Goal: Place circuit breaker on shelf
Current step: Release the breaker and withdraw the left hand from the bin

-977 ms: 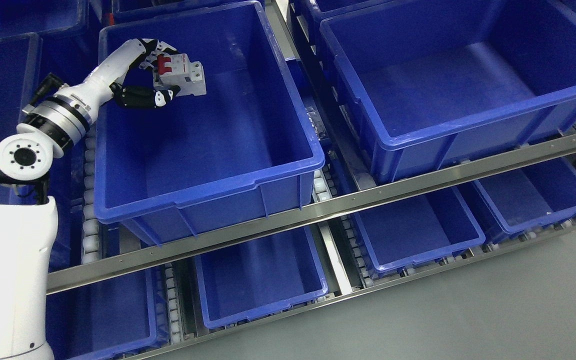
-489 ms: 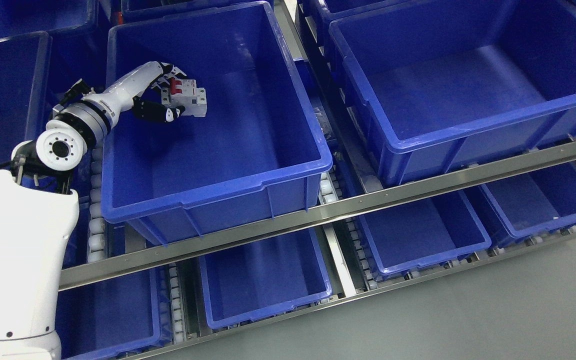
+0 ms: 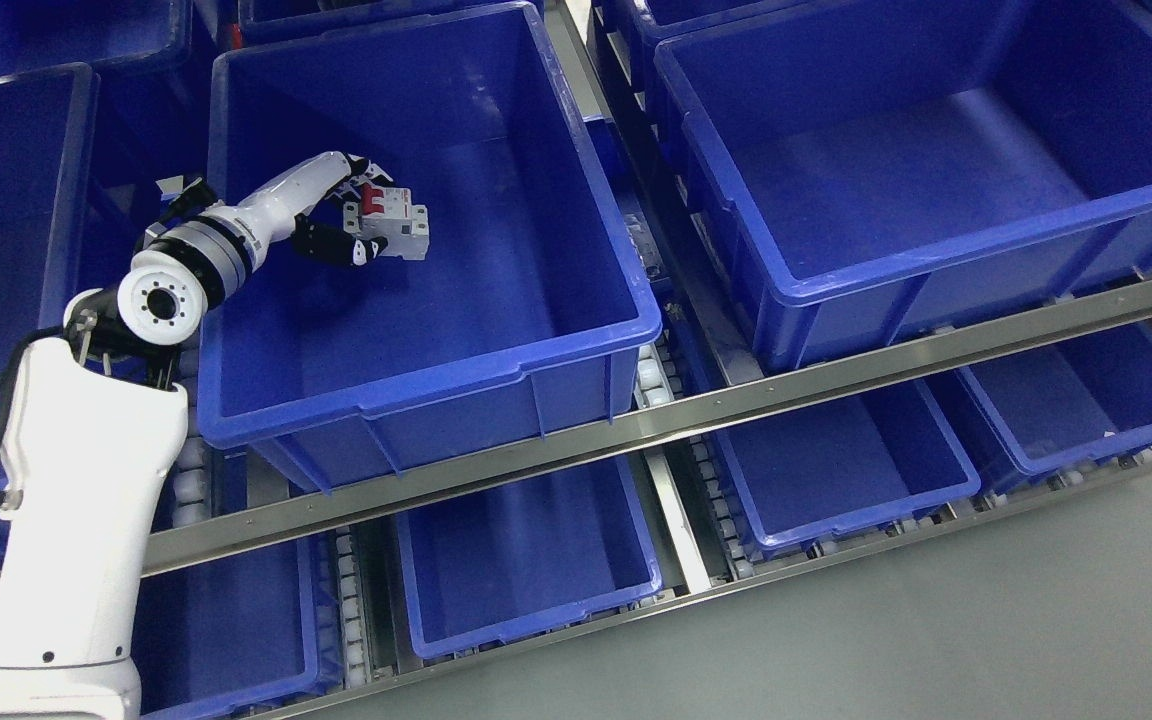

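Racking (image 3: 636,425) observed in two tiers, crossing the view from 8 o'clock up to 3 o'clock, fronted by bright steel rails. White roller tracks (image 3: 648,375) run between lanes. Upper tier: large blue bins; one (image 3: 416,385) at 10 o'clock, a second (image 3: 836,290) at 2 o'clock, others cut off at the 9 and 12 o'clock edges. Lower tier: smaller blue bins (image 3: 526,620), interiors in shadow. Floor (image 3: 936,630) plain grey, smooth, at 5 o'clock. Lighting even, overhead; soft glare on bin rims.
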`<state>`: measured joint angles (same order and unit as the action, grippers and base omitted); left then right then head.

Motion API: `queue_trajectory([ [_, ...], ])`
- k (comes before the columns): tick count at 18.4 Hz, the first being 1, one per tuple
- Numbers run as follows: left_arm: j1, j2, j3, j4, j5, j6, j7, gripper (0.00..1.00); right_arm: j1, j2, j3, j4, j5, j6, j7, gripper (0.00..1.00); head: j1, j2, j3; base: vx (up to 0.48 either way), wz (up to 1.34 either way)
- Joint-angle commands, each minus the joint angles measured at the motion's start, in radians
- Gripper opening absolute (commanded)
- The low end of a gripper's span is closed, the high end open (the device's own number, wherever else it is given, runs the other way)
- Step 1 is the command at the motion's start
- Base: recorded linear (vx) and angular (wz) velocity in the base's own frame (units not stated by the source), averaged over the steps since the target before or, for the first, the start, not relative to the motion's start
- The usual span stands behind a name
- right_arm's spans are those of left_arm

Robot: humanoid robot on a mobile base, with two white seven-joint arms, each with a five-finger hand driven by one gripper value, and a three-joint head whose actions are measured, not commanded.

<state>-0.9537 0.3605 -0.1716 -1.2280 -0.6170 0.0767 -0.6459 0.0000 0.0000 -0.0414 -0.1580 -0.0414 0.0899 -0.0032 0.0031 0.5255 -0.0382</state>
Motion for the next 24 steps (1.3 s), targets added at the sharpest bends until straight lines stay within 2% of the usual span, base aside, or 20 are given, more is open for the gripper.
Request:
queue_trajectory([
  [1,-0.002,-0.029,-0.02,0.041,-0.004,0.003,0.017,0.68,0.018,-0.017,0.0,0.0,0.0,-0.042,0.0,1.0,0.0,0.0,0.0,0.0,0.0],
  [4,-0.007,-0.032,-0.002,0.041,-0.001,0.003,0.092,0.83,0.018,-0.017,0.0,0.0,0.0,-0.042,0.0,1.0,0.0,0.0,0.0,0.0,0.0],
  [6,-0.02,-0.076,0.059,0.041,0.008,0.002,0.173,0.94,0.018,-0.017,0.0,0.0,0.0,-0.042,0.0,1.0,0.0,0.0,0.0,0.0,0.0],
  [7,-0.033,-0.151,0.137,0.042,0.016,0.003,0.251,0.97,0.018,-0.017,0.0,0.0,0.0,-0.042,0.0,1.0,0.0,0.0,0.0,0.0,0.0],
  [9,-0.057,-0.326,0.388,0.039,0.06,0.005,0.377,0.97,0.018,-0.017,0.0,0.0,0.0,-0.042,0.0,1.0,0.0,0.0,0.0,0.0,0.0],
  [11,-0.086,-0.343,0.589,0.019,0.158,0.002,0.481,0.99,0.018,-0.017,0.0,0.0,0.0,-0.042,0.0,1.0,0.0,0.0,0.0,0.0,0.0],
  [14,-0.068,-0.343,0.615,-0.097,0.342,0.047,0.591,0.99,0.018,-0.017,0.0,0.0,0.0,-0.042,0.0,1.0,0.0,0.0,0.0,-0.001,-0.02],
  [17,0.036,-0.343,0.565,-0.308,0.391,0.167,0.591,0.99,0.018,-0.017,0.0,0.0,0.0,-0.042,0.0,1.0,0.0,0.0,0.0,-0.035,-0.03],
  [19,0.14,-0.343,0.517,-0.396,0.431,0.216,0.589,0.99,0.018,-0.017,0.0,0.0,0.0,-0.042,0.0,1.0,0.0,0.0,0.0,-0.097,-0.04],
  [24,0.286,-0.343,0.454,-0.481,0.45,0.224,0.589,1.0,0.018,-0.017,0.0,0.0,0.0,-0.042,0.0,1.0,0.0,0.0,0.0,-0.108,0.03],
])
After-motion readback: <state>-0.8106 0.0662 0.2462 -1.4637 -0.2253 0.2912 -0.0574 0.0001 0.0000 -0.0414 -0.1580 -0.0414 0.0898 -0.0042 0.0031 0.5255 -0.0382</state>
